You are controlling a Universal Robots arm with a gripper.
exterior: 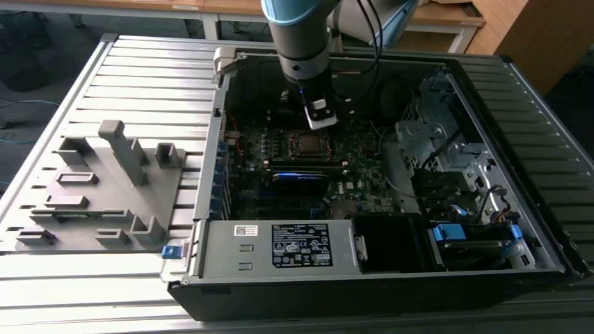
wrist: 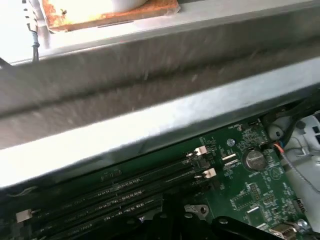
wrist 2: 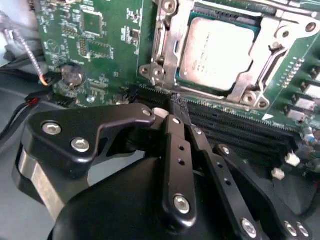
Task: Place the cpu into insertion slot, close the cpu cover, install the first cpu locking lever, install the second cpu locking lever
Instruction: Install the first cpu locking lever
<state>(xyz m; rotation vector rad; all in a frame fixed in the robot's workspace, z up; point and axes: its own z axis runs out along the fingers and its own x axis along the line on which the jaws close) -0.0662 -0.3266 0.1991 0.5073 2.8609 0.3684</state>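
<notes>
Cpu (wrist 2: pixel 220 52) seated in its socket under the cover (wrist 2: pixel 167 47); gripper (wrist 2: pixel 178 106), fingers pinched together and empty, hovers beside it, so lever work calls for a precise tip approach.

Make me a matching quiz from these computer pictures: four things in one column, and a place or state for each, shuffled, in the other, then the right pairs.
Things
1. cpu
2. cpu cover
3. hand
4. coin battery

Places or states
A. round and silvery, on the green board away from the socket
B. black, fingertips together over the dark memory slots
C. grey metal face up, seated in the socket
D. silvery frame lying around the chip

Pairs: 1-C, 2-D, 3-B, 4-A
</notes>
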